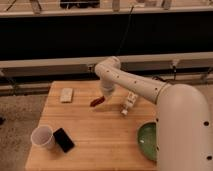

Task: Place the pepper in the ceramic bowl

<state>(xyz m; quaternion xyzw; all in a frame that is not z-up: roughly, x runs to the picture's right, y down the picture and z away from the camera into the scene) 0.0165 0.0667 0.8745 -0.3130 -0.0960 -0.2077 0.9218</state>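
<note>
The robot's white arm fills the right foreground and reaches up and left over the bench, a pale wooden top with a butcher-block grain. Its bend sits above the far middle of the bench, and from there the last link turns downward. The green bowl lies at the near right of the bench, with its right side hidden behind the arm's bulk. At the near left stands a white cup, upright with its mouth open to the camera. Just to its right lies a flat black slab, possibly a phone, angled on the wood. A white bottle lies on its side right of centre, under the arm's forearm. A small pale block rests near the far left edge. The gripper hangs at the end of the down-turned link, over the far middle of the bench, well apart from the bowl. The pepper is right at its tip, a slim red sliver slanting down to the left, its upper end meeting the gripper. I cannot tell whether the gripper is clamped on the pepper or merely touching it, nor whether the pepper's lower end rests on the wood.
</note>
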